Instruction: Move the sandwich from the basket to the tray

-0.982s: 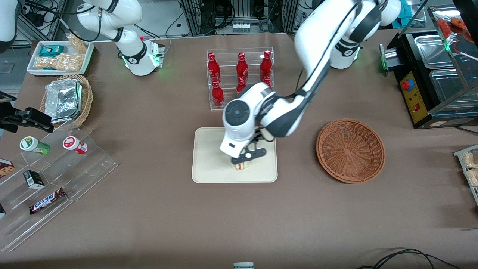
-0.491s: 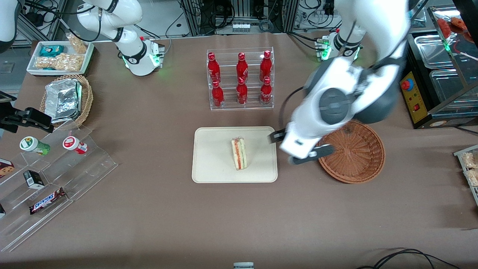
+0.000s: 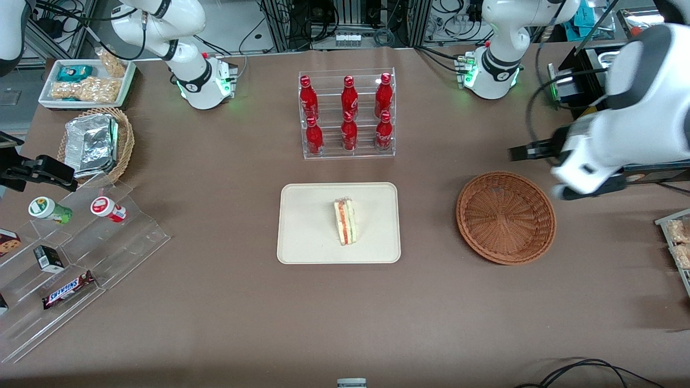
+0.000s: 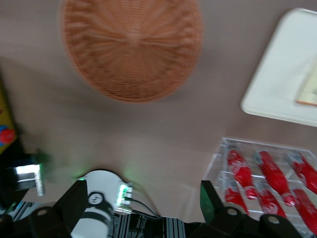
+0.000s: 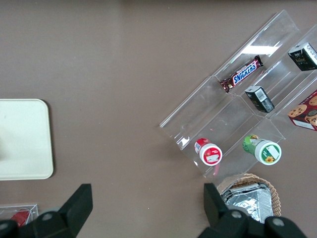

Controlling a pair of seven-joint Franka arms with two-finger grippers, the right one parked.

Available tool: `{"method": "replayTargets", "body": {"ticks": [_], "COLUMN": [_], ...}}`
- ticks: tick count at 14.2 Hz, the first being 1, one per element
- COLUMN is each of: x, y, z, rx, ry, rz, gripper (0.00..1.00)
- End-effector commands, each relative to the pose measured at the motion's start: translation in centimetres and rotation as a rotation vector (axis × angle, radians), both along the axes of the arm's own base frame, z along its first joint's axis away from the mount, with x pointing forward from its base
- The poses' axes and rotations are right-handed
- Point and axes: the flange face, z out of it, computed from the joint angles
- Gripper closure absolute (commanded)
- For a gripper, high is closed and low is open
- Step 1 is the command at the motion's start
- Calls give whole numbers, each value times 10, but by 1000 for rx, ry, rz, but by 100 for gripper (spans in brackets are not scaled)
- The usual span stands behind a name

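Note:
The sandwich [image 3: 345, 221], a pale wedge with orange and green layers, lies on the cream tray [image 3: 302, 237] with nothing touching it. The reddish-brown wicker basket [image 3: 505, 217] holds nothing. My left gripper [image 3: 560, 171] hangs high above the table beside the basket, toward the working arm's end, well away from the tray. It is open with nothing between its fingers. In the left wrist view the gripper [image 4: 142, 208] looks down on the basket [image 4: 131, 47], the tray [image 4: 277, 74] and an edge of the sandwich [image 4: 309, 91].
A clear rack of red bottles [image 3: 346, 113] stands farther from the front camera than the tray. A black appliance [image 3: 614, 118] sits close to the gripper. Toward the parked arm's end are a stepped acrylic shelf [image 3: 70, 253] with snacks and a tan foil-packet basket [image 3: 97, 143].
One second ago the gripper was open over the sandwich on the tray. It has swung up and away past the basket toward the working arm's end. The sandwich stays on the tray.

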Motion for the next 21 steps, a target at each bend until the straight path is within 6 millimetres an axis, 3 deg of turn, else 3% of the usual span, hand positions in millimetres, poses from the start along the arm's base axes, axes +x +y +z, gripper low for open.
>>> {"method": "replayTargets", "body": {"ticks": [1, 5, 7, 9, 11, 16, 21], "x": [-29, -24, -17, -7, -8, -32, -25], "y": [23, 37, 48, 52, 56, 60, 56], "z": [8, 33, 40, 34, 45, 80, 92], "rx": [83, 79, 70, 74, 75, 134, 68], "ry": [-14, -38, -28, -65, -112, -163, -248], "rz": [10, 41, 56, 83, 125, 112, -63], "gripper": [0, 0, 0, 0, 0, 0, 0]}}
